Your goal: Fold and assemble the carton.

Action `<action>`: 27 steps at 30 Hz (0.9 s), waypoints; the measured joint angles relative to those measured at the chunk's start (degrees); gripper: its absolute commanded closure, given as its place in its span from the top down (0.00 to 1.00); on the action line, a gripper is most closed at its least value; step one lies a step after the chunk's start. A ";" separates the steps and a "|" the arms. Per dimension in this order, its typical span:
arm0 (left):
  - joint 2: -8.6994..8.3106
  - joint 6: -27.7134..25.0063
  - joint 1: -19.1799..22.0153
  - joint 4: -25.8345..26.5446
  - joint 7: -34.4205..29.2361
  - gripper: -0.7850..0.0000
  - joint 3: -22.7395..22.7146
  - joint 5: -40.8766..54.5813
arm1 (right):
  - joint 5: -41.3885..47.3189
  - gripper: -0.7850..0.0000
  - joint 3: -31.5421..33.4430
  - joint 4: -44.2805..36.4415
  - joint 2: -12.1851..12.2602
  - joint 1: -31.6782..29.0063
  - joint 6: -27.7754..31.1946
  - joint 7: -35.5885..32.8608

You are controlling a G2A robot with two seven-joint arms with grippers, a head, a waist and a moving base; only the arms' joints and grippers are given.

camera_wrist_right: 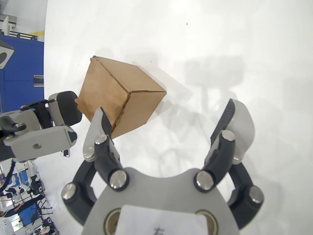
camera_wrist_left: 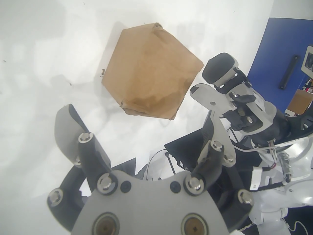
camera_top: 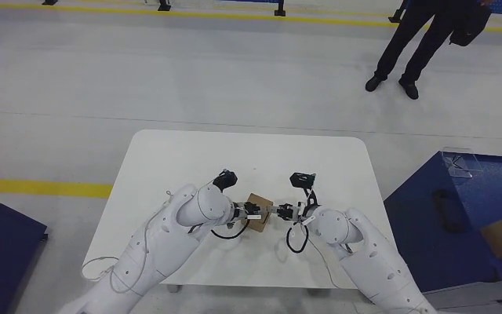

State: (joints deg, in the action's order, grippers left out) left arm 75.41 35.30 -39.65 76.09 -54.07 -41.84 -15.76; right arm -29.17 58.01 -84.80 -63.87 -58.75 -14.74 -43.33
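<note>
Over table's middle, left gripper (camera_wrist_left: 137, 121) jaws spread wide, grasping nothing; right gripper (camera_wrist_right: 167, 110) likewise released. Between them, brown cardboard carton (camera_wrist_right: 110, 91): closed cube, creased faces, frayed corners, on smooth white table (camera_top: 196, 157). Left gripper's black rubber pad just beside carton corner.

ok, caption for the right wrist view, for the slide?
Open right gripper facing a folded brown cardboard carton on the white table, left gripper beside it.

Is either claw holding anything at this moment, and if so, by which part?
Nothing is held. The left claw and the right claw are both open, flanking the brown cardboard carton, which sits on the white table between them.
</note>
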 measured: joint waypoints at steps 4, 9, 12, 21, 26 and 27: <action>-0.35 -3.02 -1.89 3.25 3.59 1.00 -1.73 0.12 | 2.72 1.00 2.10 -0.57 0.03 -0.69 0.46 2.12; -2.51 -9.69 -11.47 16.26 17.43 1.00 -5.52 -8.11 | 9.51 1.00 8.20 -1.56 0.49 -2.71 0.90 4.54; -4.00 -13.57 -18.97 23.44 25.81 1.00 -6.16 -17.37 | 12.04 1.00 10.66 -0.80 0.77 -3.17 0.52 2.93; -5.21 -15.37 -28.71 25.65 47.45 1.00 -3.52 -45.56 | 15.36 1.00 11.60 0.38 0.74 -2.91 -0.42 0.19; -5.20 -15.40 -28.63 25.71 45.73 1.00 -3.56 -43.56 | 15.37 1.00 11.60 0.38 0.74 -2.91 -0.41 0.19; -5.20 -15.40 -28.63 25.71 45.73 1.00 -3.56 -43.56 | 15.37 1.00 11.60 0.38 0.74 -2.91 -0.41 0.19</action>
State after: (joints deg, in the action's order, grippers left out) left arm 70.20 19.90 -68.28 101.79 -8.34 -45.41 -59.32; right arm -13.80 69.61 -84.42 -63.13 -61.66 -15.15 -43.14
